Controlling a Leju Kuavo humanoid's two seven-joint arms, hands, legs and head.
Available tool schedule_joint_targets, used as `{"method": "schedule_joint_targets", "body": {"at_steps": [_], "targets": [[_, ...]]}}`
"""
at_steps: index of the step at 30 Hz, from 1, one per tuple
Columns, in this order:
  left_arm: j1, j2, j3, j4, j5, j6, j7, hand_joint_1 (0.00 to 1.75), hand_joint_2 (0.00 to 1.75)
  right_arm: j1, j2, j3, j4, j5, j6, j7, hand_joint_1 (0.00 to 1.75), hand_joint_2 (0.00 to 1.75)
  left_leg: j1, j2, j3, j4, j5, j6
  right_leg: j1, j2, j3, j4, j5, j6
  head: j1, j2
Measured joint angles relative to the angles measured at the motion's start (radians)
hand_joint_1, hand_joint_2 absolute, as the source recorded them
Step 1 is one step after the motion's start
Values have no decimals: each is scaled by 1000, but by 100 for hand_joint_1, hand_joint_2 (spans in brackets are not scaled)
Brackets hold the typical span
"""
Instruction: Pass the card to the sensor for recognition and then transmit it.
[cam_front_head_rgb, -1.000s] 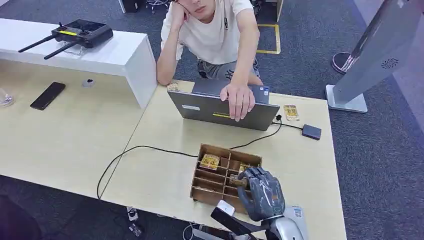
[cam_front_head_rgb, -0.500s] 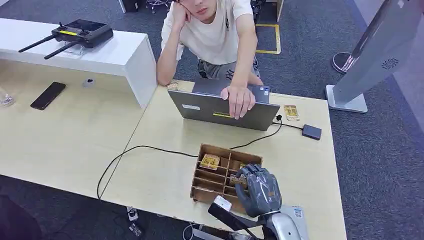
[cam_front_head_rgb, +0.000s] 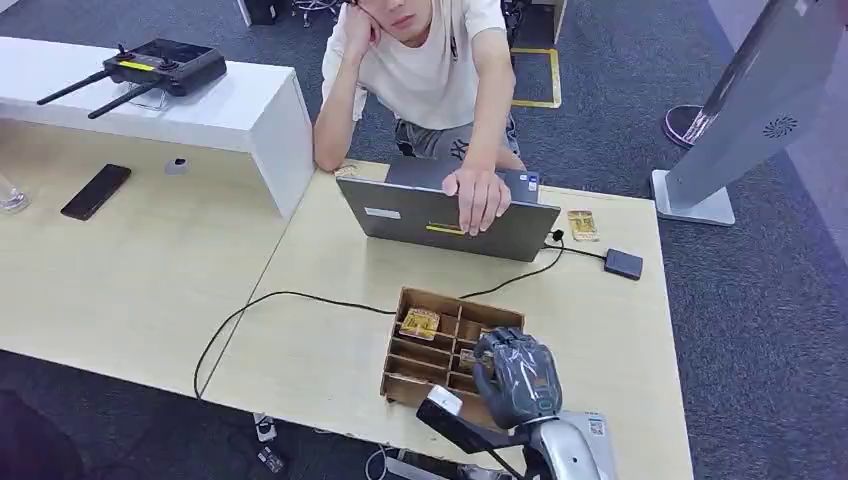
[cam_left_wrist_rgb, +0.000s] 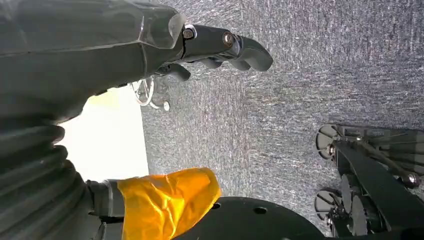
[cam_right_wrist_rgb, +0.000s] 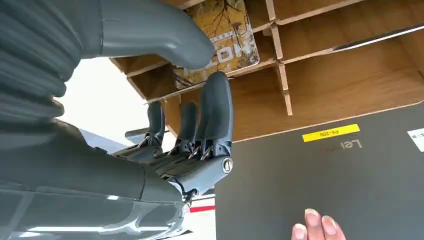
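Card-wise, a yellowish printed card with a tree pattern lies in a compartment of the brown wooden divided box, and the right wrist view shows the grey right hand over it: the thick thumb lies across the card's face and the darker fingers curl down toward its edge, so the card sits between thumb and fingers, though I cannot tell whether they truly pinch it. From the head view that hand covers the near right corner of the box. Another yellowish card rests in a compartment on the box's far left side. The box stands on the pale wooden table, with a black cable running past its far edge. Beyond it stands a grey laptop, its lid held by a person's hand; the person in a white T-shirt leans over the far edge. A small dark square sensor lies to the right of the laptop, and a third yellowish card lies just beyond it. The left hand hangs above grey carpet, fingers loosely curled, holding nothing.
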Motion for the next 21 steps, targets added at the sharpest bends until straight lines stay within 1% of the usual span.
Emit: {"method": "schedule_joint_targets", "body": {"at_steps": [2,3,8,10,12,13,14,15,16,21], "targets": [[0,0,0,0,0,0,0,0,175,-1,0,-1,3,2,-3,0,105,175,0,0,0,0,0,0,0,0,0,0,0,0,0,0],[0,0,0,0,0,-1,0,0,175,-1,0,-2,5,3,-4,0,101,175,0,0,0,0,0,0,0,0,0,0,0,0,0,0],[0,0,0,0,0,-2,0,0,175,-1,0,-7,5,6,-6,6,99,175,0,0,0,0,0,0,0,0,0,0,0,0,0,0],[0,0,0,0,-1,-2,0,0,175,-1,0,-10,4,7,-6,6,103,175,0,0,0,0,0,0,0,0,0,0,0,0,0,0],[0,0,0,0,-2,-2,0,0,175,-1,0,-15,4,7,-6,6,103,175,0,0,0,0,0,0,0,0,0,0,0,0,0,0],[0,0,0,0,-2,-2,0,0,175,-1,0,-17,3,7,-6,6,106,175,0,0,0,0,0,0,0,0,0,0,0,0,0,0],[0,0,0,0,-2,-2,0,0,175,-1,0,-19,3,7,-6,6,103,175,0,0,0,0,0,0,0,0,0,0,0,0,0,0],[0,0,0,0,-2,-2,0,0,175,-1,0,-21,3,7,-6,6,106,175,0,0,0,0,0,0,0,0,0,0,0,0,0,0],[0,0,0,0,-1,-2,0,0,175,-1,0,-23,3,7,-6,6,103,175,0,0,0,0,0,0,0,0,0,0,0,0,0,0],[0,0,0,0,-1,-2,0,0,175,-1,0,-27,3,7,-6,6,105,175,0,0,0,0,0,0,0,0,0,0,0,0,0,0]]}}
